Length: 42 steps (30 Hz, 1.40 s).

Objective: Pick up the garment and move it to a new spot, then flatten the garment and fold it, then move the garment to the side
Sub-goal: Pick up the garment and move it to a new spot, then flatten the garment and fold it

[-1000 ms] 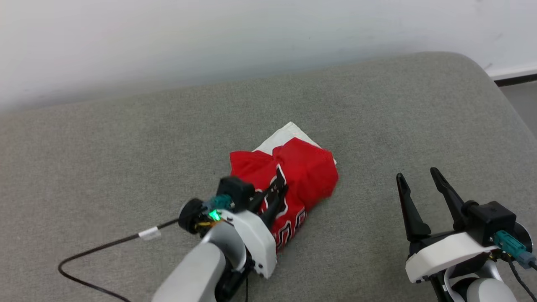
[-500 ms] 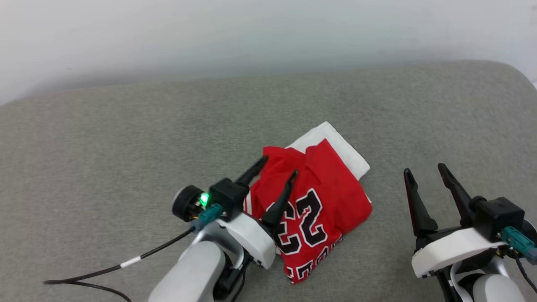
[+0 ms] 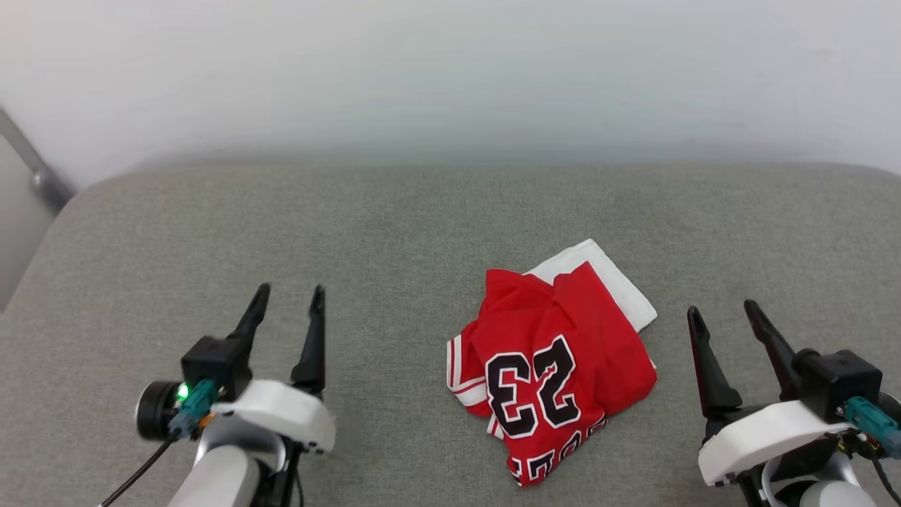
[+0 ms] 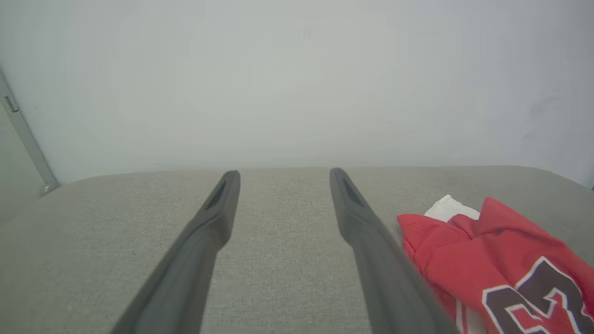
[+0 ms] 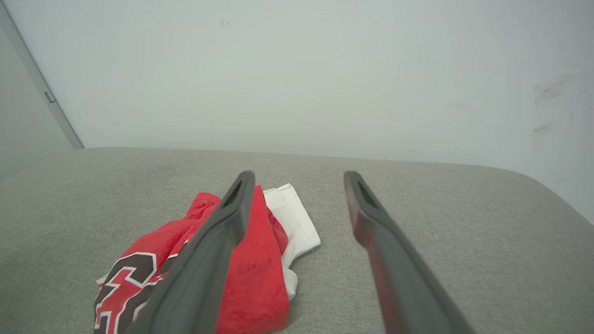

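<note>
The left gripper [image 3: 290, 294] hangs at the lower left, its two dark fingers spread apart with nothing between them. The right gripper [image 3: 723, 313], at the lower right, is spread wide and empty too. Between the arms, nearer the right one and touching neither, the garment [image 3: 563, 366] lies loosely folded on the grey upholstered surface [image 3: 394, 232]. It is red, with a black "23" facing up and a white sleeve showing at its far edge. A pale wall [image 3: 450, 70] stands behind.
</note>
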{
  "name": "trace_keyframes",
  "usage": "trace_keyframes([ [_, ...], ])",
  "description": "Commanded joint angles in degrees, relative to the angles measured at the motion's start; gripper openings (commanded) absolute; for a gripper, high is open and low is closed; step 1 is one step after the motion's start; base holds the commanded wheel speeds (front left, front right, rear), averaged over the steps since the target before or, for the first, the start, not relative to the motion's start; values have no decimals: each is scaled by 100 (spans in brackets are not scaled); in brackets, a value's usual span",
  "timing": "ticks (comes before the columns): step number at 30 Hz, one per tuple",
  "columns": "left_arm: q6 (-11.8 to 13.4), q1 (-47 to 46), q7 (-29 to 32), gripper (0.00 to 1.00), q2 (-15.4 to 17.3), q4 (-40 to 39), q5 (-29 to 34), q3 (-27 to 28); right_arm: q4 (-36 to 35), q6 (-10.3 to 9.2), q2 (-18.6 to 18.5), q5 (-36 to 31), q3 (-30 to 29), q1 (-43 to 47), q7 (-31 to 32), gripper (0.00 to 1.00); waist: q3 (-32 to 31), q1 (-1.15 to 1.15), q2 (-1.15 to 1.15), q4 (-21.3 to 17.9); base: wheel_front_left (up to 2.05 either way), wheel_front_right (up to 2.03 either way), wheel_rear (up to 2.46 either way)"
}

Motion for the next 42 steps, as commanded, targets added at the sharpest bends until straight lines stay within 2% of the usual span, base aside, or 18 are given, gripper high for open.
trace_keyframes([
  [1,25,81,-17,100,40,-54,-26,38,9,-2,5,29,13,101,11,100,-68,0,0,28,0,0,0],
  [9,219,693,120,100,288,-404,-27,91,41,-2,5,87,118,299,85,100,-260,0,0,-3,0,0,0],
  [20,370,952,148,100,273,-697,-108,121,-42,-2,5,96,171,261,139,100,-274,0,0,-75,0,0,0],
  [27,394,892,80,100,264,-794,-85,154,295,-3,6,228,-313,-26,466,100,-193,0,0,-35,0,0,0],
  [31,364,722,54,100,202,-870,-43,106,709,-3,6,318,-570,-401,1086,100,-19,0,0,163,0,0,0],
  [34,320,609,26,100,137,-898,-30,79,1043,-3,-112,575,-598,-816,1781,100,191,0,0,352,0,0,0],
  [42,134,231,-36,100,-76,-818,55,32,1634,-3,-639,1423,53,-1975,3876,100,707,0,0,817,0,0,0],
])
